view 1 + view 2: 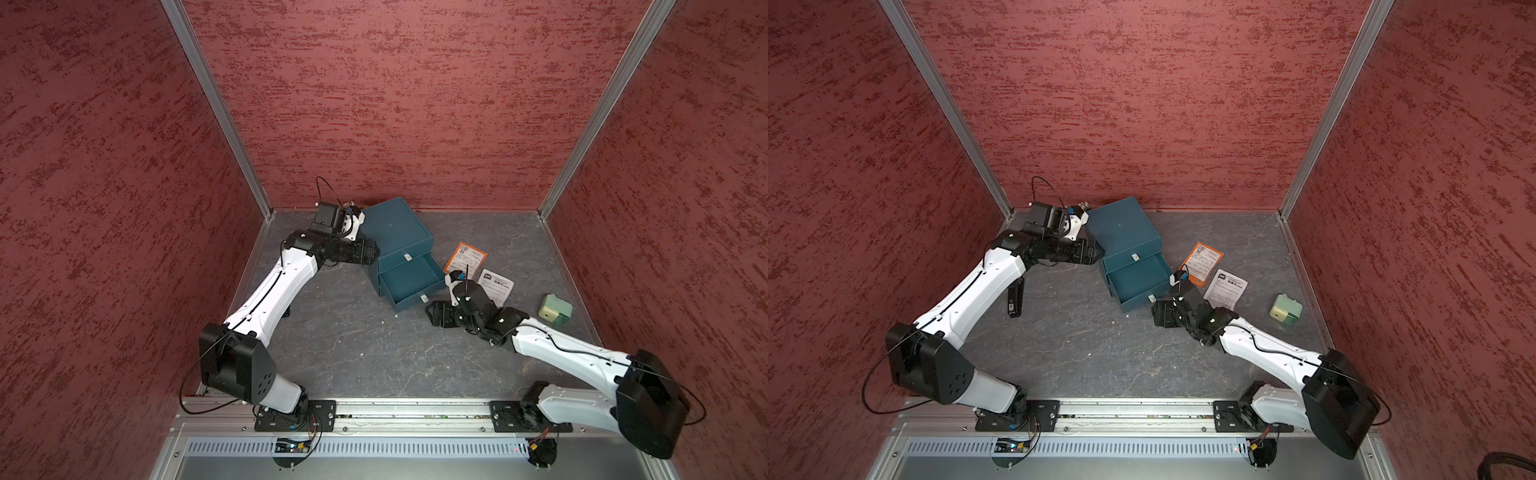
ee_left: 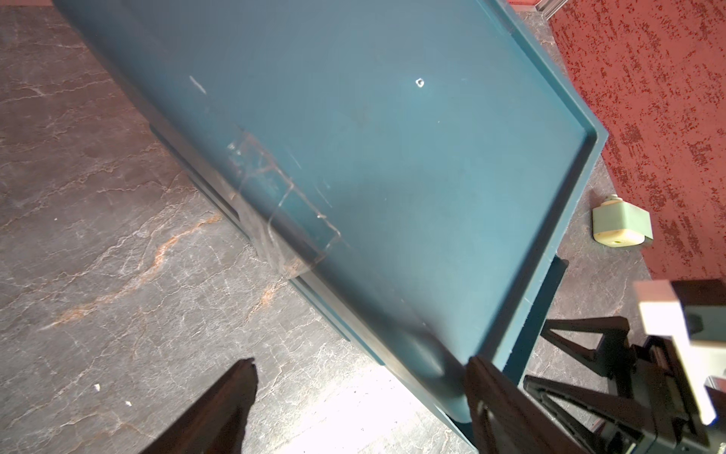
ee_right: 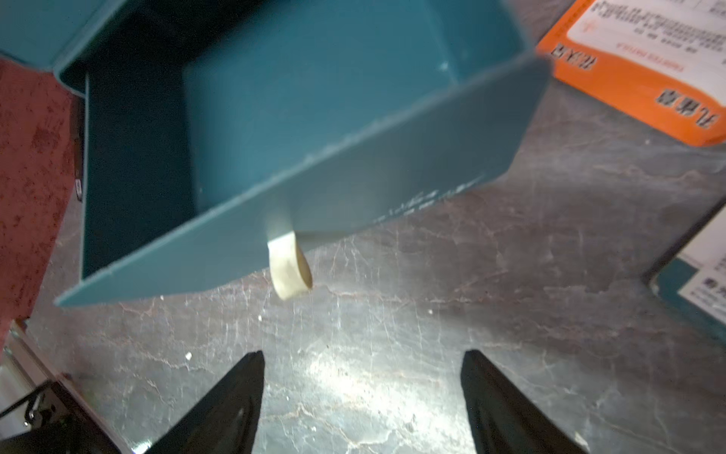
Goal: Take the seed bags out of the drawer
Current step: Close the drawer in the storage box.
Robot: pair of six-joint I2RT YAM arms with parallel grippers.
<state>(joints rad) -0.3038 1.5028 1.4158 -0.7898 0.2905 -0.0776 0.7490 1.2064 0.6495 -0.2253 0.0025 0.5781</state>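
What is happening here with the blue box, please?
The lower drawer of the blue box is open and looks empty. The orange seed bag and the white seed bag lie beside it on the table. The right gripper hovers open by the pull tab, holding nothing; the left gripper, open, is at the box's corner.

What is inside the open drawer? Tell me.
The open drawer shows only its bare teal floor. Its back end lies dark under the cabinet, so that part cannot be seen.

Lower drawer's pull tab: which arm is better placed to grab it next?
Right. The right fingers stand open, facing the tab; the left fingers are at the other side of the box.
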